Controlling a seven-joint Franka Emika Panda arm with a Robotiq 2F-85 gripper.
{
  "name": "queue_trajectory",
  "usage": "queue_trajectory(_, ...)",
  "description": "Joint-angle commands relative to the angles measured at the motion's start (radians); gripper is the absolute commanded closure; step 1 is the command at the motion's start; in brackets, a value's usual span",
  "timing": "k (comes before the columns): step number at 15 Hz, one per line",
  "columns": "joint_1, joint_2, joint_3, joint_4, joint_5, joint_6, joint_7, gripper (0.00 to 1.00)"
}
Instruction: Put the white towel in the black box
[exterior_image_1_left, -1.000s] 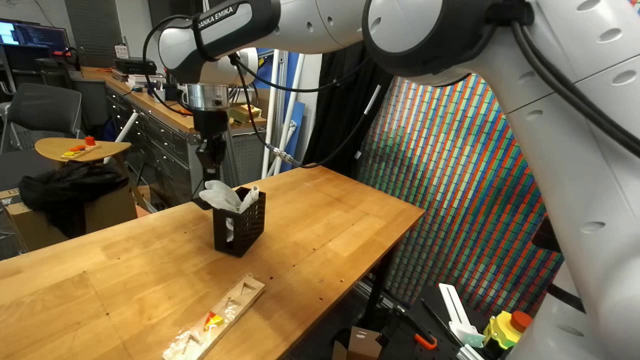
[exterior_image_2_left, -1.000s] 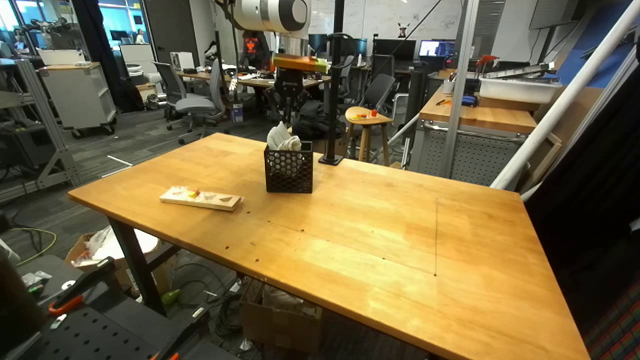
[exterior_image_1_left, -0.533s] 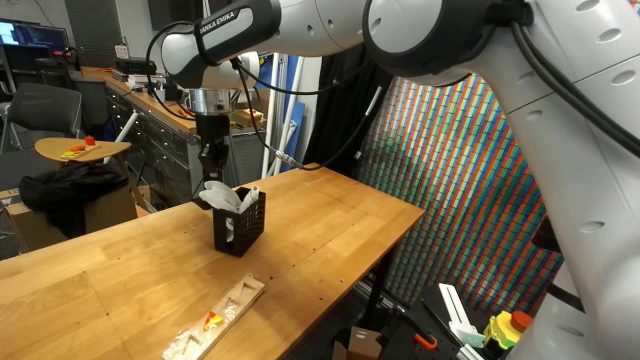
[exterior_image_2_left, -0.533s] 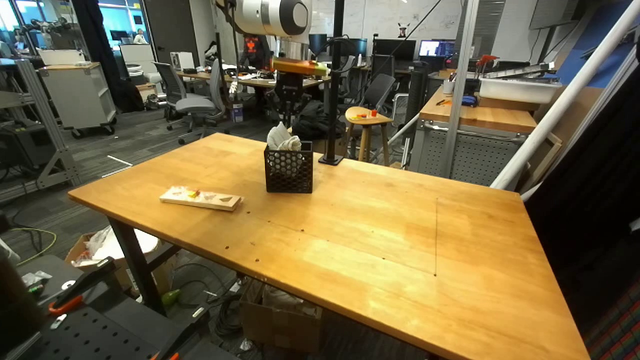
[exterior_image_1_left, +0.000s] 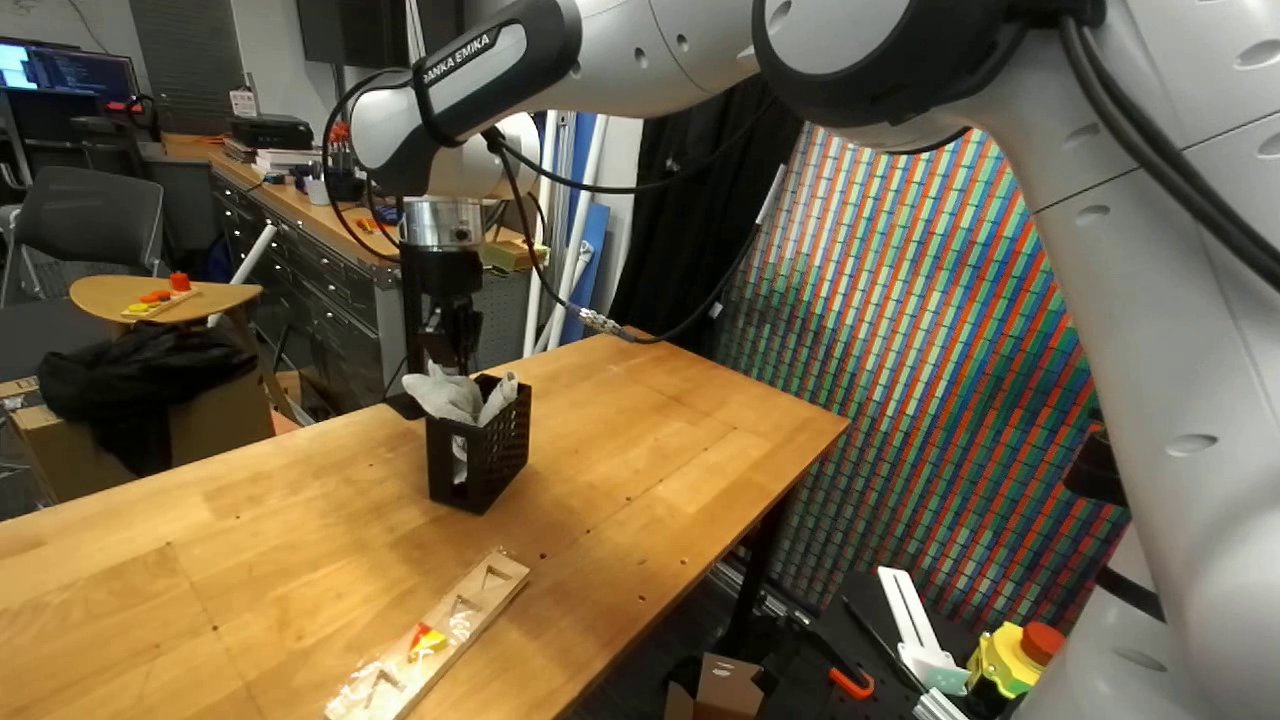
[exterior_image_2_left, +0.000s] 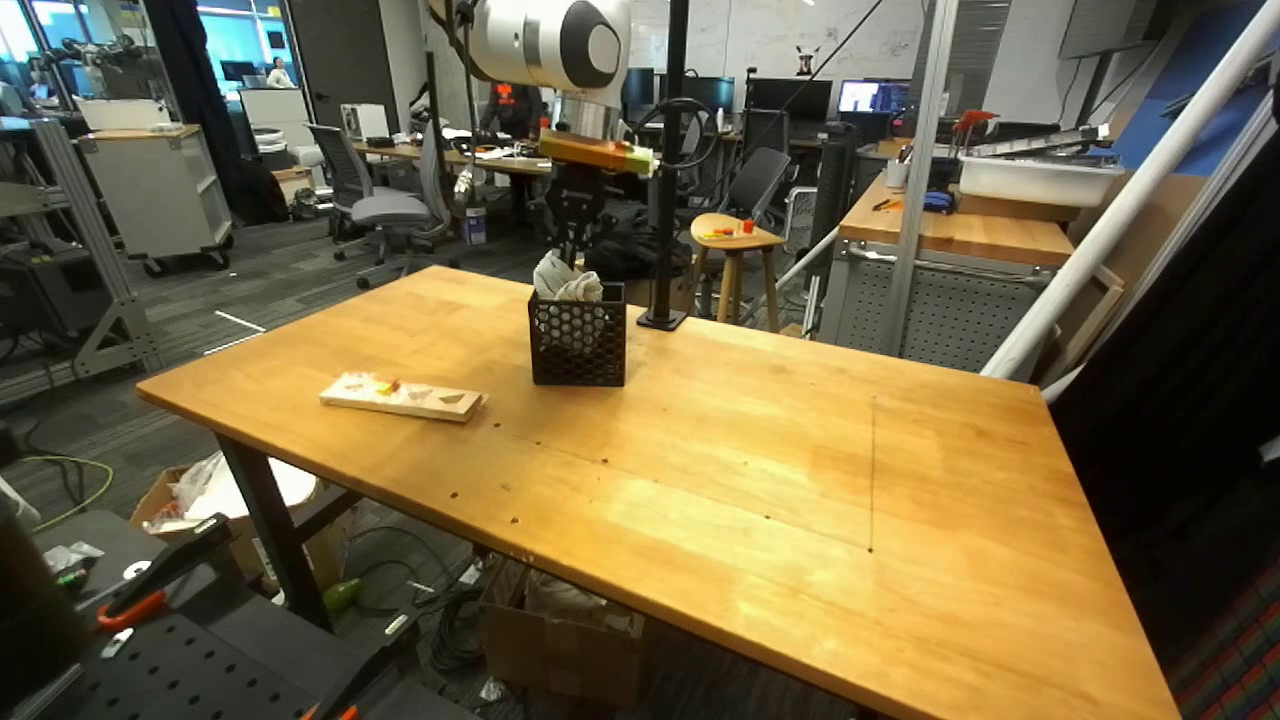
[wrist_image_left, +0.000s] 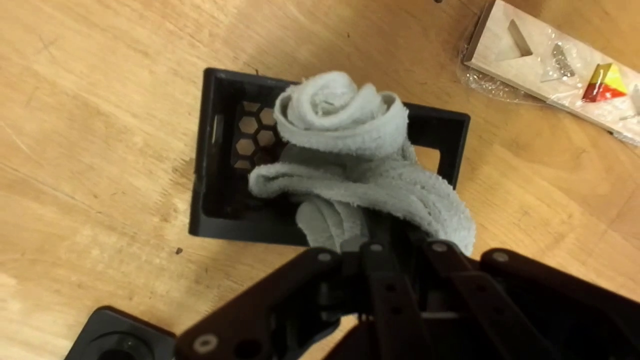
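most of the job looks done: the white towel (wrist_image_left: 367, 170) stands in the black box (exterior_image_2_left: 578, 362), its lower part down between the walls, with pale cloth showing through the honeycomb side and the window cut in one end. what seems left is small: a fair share of the cloth pokes above the box's rim, and one fold spills over it at a corner of the window end. if the aim is everything inside, i'd judge a little pressing down remains, then lifting the tool (exterior_image_2_left: 570, 252) away.

the tool points down over the box's long side that is farther from the wooden board (exterior_image_2_left: 405, 405). its fingers look drawn together with hardly any gap, and the tips seem to touch the towel; whether a bit of cloth is pinched between them i can't tell.

the towel has no single clean direction. one part is a roll, its coiled end facing up out of the box, by the long wall nearer the board. the other is the long fold, which gives the nearest thing to a long axis: it runs slantwise across the box's mouth, from about the middle out to the corner where it spills, closer to the box's length than to its width. the box stands upright on the counter (exterior_image_2_left: 750, 430), beside the foot of a black post (exterior_image_2_left: 668, 200).
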Motion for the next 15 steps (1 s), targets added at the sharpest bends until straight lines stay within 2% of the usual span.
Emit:
queue_trajectory(1, -0.018, -0.089, -0.004, -0.114, 0.014, 0.04, 0.015, 0.87)
queue_trajectory(6, -0.033, -0.111, -0.003, -0.15, 0.02, 0.046, 0.005, 0.87)
queue_trajectory(15, -0.046, -0.063, -0.003, -0.149, 0.033, 0.086, -0.007, 0.87)
